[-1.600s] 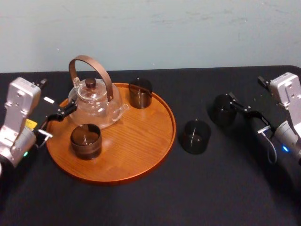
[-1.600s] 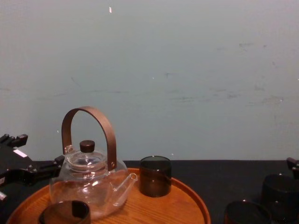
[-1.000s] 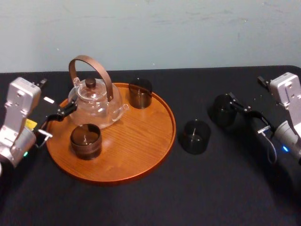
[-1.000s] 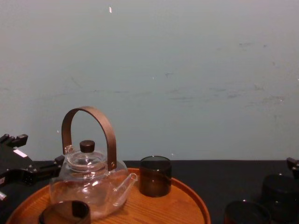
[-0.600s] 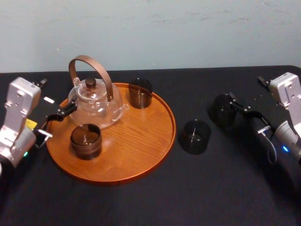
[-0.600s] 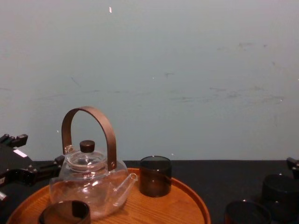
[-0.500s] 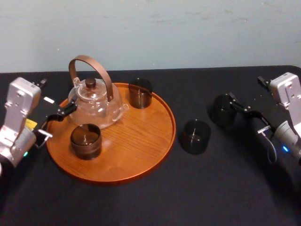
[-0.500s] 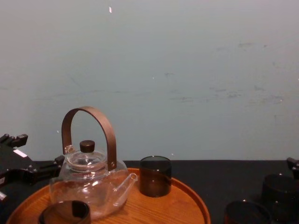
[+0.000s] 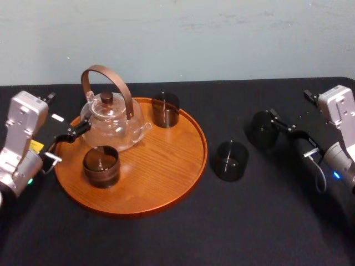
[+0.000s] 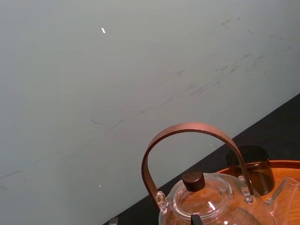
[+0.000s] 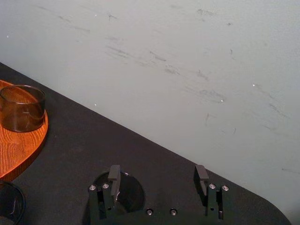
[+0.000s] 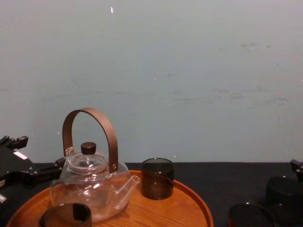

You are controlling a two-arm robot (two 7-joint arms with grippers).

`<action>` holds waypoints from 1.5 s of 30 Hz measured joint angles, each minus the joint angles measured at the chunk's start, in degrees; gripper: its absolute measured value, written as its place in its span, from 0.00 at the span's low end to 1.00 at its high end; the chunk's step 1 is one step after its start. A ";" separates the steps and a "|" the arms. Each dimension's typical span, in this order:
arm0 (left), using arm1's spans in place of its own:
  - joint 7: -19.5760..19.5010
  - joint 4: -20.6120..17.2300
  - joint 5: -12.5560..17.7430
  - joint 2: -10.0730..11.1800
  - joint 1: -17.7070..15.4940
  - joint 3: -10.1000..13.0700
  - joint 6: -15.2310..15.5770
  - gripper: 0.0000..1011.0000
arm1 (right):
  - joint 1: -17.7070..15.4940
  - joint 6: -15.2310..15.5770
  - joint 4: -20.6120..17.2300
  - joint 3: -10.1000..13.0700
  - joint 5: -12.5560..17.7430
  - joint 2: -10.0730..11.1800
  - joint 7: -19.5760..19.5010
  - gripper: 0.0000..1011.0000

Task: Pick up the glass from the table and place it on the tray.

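On matte black table (image 9: 166, 238): dark smoked cylindrical glass (image 9: 262, 131) just beside right gripper (image 11: 157, 179), fingers spread wide. At round orange-brown wooden tray (image 9: 161, 172) edge: left gripper (image 9: 71, 142), fingers parted.

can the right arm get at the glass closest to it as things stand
Probably yes. The right pincer is open and the glass stands on bare table right by one finger, not yet between the two, with nothing in between. The left pincer sits by the teapot.
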 joint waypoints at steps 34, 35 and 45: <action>0.00 0.00 0.00 0.00 0.00 0.00 0.00 0.99 | 0.00 0.00 0.00 0.00 0.00 0.00 0.00 0.99; 0.00 0.00 0.00 0.00 0.00 0.00 0.00 0.99 | -0.05 0.00 0.00 0.18 0.01 -0.08 0.09 0.99; 0.00 0.00 0.00 0.00 0.00 0.00 0.00 0.99 | -3.07 1.11 -3.96 2.67 1.19 0.44 1.55 0.99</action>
